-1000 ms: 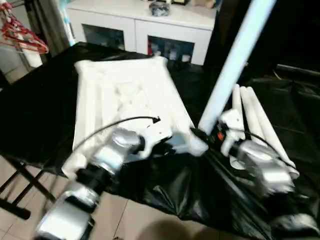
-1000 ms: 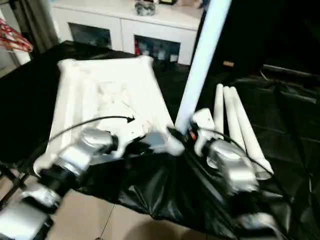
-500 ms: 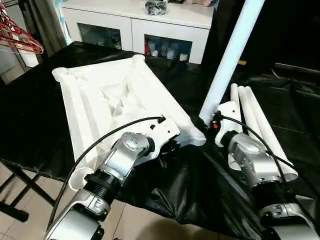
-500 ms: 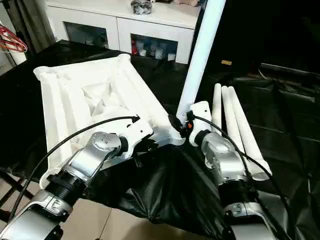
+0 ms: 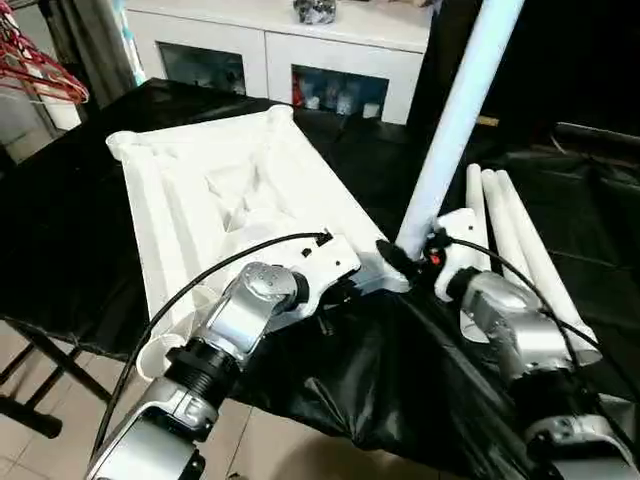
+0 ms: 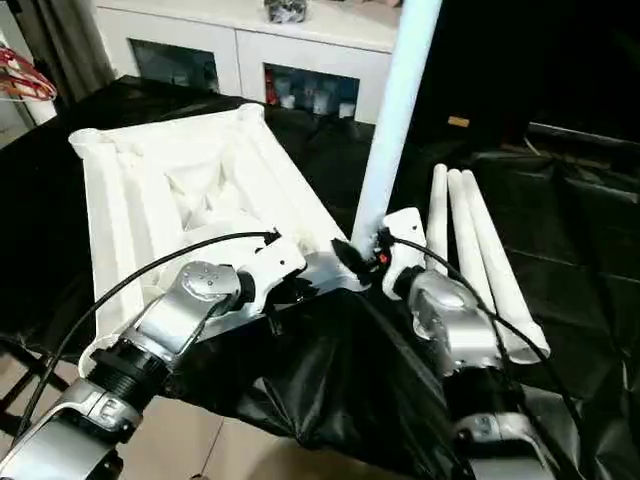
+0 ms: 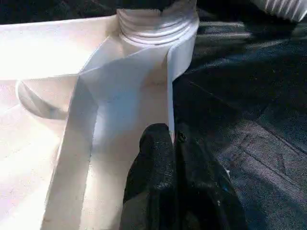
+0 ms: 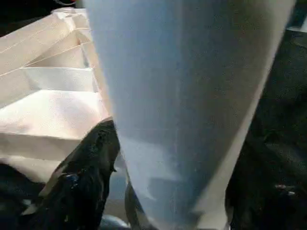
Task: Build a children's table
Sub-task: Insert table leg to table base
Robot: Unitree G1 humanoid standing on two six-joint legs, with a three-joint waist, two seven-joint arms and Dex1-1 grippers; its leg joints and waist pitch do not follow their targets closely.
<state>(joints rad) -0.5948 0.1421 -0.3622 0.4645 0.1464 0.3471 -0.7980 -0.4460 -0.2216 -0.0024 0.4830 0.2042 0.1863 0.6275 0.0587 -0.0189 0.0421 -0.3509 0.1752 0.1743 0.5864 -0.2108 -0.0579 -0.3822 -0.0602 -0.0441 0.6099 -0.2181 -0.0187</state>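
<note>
Left wrist view is showing the left tool (image 7: pixel 173 143) pinching the table top's (image 5: pixel 230 200) thin rim wall just below a corner socket (image 7: pixel 158 21), fingers nearly together. Right wrist view is showing the upright leg (image 8: pixel 187 105) sitting between the right tool's (image 5: pixel 412 258) spread fingers (image 8: pixel 91 163) (contact unclear). Head views are placing the top upside down at centre left, three spare legs (image 5: pixel 510 240) lying at right. The counter (image 5: pixel 60 230) is wearing black sheeting; a white cabinet (image 5: pixel 280 50) is standing at the top, red hangers (image 5: pixel 40 70) upper left.
</note>
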